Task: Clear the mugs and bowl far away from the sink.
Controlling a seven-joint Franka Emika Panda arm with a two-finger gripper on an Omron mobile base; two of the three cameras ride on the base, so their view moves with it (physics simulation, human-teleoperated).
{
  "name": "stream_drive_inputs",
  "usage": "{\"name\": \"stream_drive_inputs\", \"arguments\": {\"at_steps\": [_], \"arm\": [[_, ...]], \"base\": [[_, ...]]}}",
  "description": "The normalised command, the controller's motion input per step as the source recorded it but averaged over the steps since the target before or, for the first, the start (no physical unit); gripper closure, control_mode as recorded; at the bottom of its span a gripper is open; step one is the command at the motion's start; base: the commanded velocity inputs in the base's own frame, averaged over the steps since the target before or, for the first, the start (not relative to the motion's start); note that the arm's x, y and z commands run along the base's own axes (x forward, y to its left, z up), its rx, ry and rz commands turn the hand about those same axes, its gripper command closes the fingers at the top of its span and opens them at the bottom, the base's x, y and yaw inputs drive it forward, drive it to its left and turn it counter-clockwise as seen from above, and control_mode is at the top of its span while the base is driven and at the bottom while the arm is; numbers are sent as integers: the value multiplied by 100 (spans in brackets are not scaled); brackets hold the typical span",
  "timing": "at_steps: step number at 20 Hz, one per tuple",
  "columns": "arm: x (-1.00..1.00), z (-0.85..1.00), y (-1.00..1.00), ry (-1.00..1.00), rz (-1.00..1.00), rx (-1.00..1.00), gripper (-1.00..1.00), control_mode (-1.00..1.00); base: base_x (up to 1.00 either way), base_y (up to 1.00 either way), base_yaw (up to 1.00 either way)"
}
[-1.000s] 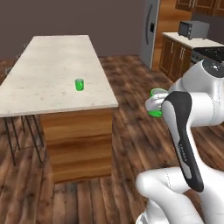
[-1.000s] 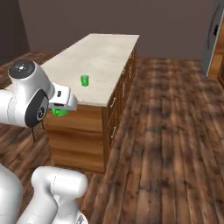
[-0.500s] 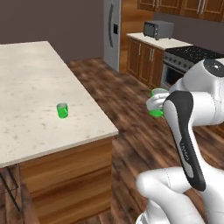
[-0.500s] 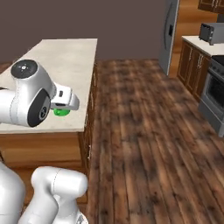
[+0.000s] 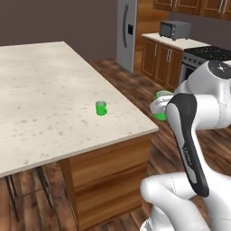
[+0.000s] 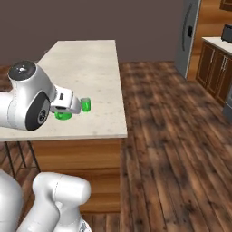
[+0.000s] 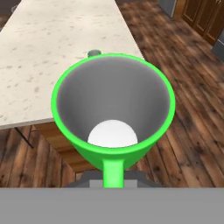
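End effector (image 7: 113,181) is clamped on the handle of a green mug (image 7: 113,111); in the hand view I look straight down into its grey inside, mouth toward the camera. In the left base view the carried mug (image 5: 160,104) hangs in the air off the near corner of the island, over the wood floor (image 5: 216,140) rather than over the top. In the right base view it sits just beneath the gripper fingers.

A second green mug (image 5: 101,108) stands upright on the pale stone surface (image 5: 40,90), near the long edge and well apart from the one I hold.

Step in hand, as I judge it: carrying this mug to the island, away from the sink. Next move calls for bringing the arm in over the top, lowering until the base meets the stone beside the standing mug, then letting go. No bowl is on the island from here, so that part looks not yet done.

Against the earlier frames: the whole scene has shifted, so the base has driven. The island now sits closer and larger, the fridge (image 5: 126,31) and microwave (image 5: 174,30) have swung toward centre. The grip looks unchanged.
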Motion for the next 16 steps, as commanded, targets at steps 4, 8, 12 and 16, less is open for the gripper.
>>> {"name": "stream_drive_inputs", "arguments": {"at_steps": [4,8,12,16], "arm": [[0,0,0,0,0,0,100,100],[0,0,0,0,0,0,100,100],[0,0,0,0,0,0,100,100],[0,0,0,0,0,0,100,100]], "base": [[33,-7,3],[53,4,0],[82,16,0],[100,0,-2]]}}
